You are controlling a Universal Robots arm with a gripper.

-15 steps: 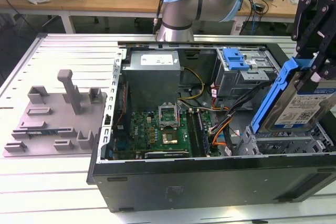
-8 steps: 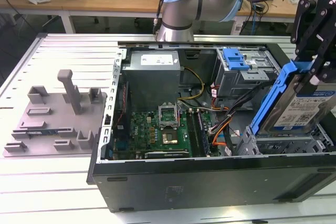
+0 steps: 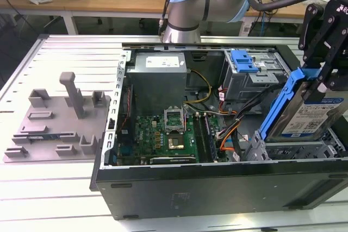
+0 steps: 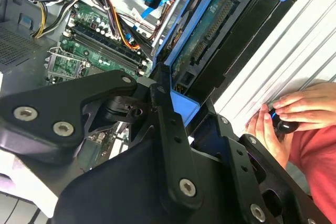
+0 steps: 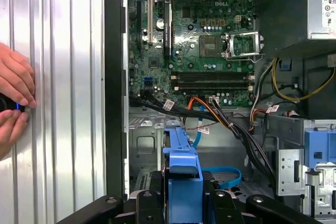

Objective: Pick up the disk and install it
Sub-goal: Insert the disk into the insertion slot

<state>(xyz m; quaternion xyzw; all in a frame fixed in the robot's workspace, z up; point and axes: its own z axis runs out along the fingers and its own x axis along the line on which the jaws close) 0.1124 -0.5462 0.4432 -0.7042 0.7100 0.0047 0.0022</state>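
The disk, silver-grey with a white-and-blue label and a blue plastic frame, hangs tilted on edge at the exterior view's right. It is just above the drive cage in the front corner of the open computer case. My gripper is shut on its upper end, black fingers on either side. In the first wrist view the blue frame runs between my fingers, over the bay floor. The second wrist view shows the disk's circuit-board side beyond my black linkages.
Inside the case lie the motherboard, a grey power supply, a blue latch and loose cables. A grey moulded fixture sits on the slatted table at the exterior view's left. A person's hands rest beside the case.
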